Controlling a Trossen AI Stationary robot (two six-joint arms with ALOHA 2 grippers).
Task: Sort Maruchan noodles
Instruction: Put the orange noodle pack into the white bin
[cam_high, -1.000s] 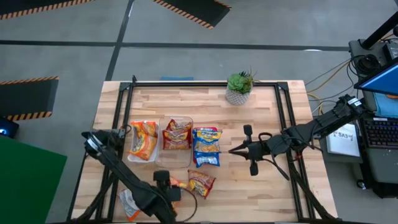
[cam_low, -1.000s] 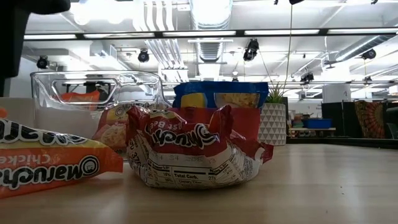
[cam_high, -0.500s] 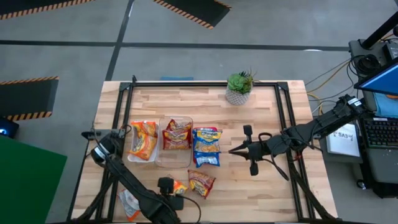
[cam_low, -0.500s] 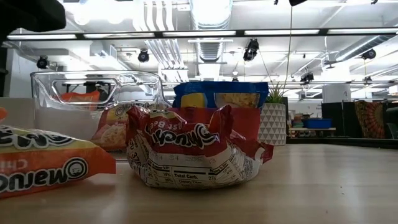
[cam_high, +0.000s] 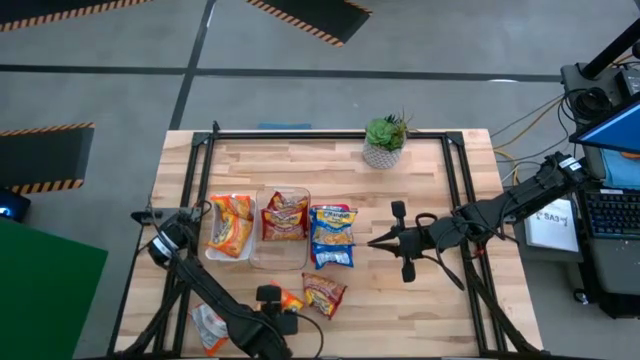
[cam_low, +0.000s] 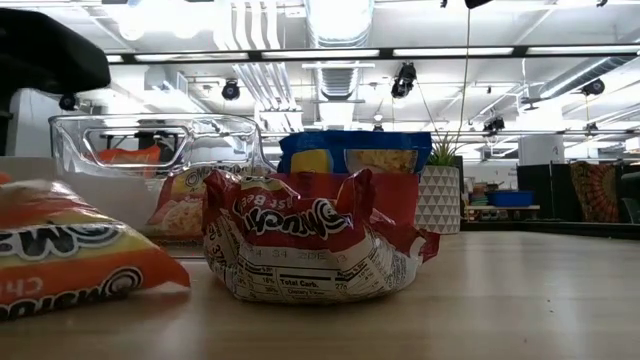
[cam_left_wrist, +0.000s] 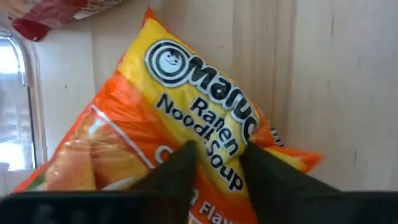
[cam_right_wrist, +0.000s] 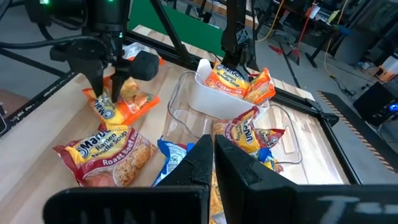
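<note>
An orange Maruchan packet (cam_left_wrist: 186, 118) lies on the wooden table near its front edge, also visible in the high view (cam_high: 291, 300) and the low view (cam_low: 70, 265). My left gripper (cam_left_wrist: 217, 163) stands over it, pointing down, shut on it. A red packet (cam_high: 324, 293) lies just to its right. Another packet (cam_high: 207, 326) lies at the front left. Orange packets fill a white tray (cam_high: 212, 250), a red packet sits in a clear tray (cam_high: 283, 258), and blue packets (cam_high: 332, 237) lie beside them. My right gripper (cam_high: 372, 241) hangs shut above the table's middle right. My left gripper pinches the orange packet's printed top face near its middle (cam_left_wrist: 219, 144) between its two fingers (cam_left_wrist: 181, 167), coming from above and pointing down. The wrapper bulges up between the fingers. The packet's underside (cam_low: 110, 298) rests on the table.
A potted plant (cam_high: 384, 141) stands at the far edge. A black metal frame (cam_high: 455, 190) runs round the table. Bare wood shows on the table's right half.
My left gripper has come down onto the orange packet and shut on it. The packet, flat before, has bunched and bulged upward under the fingers while staying on the table.
</note>
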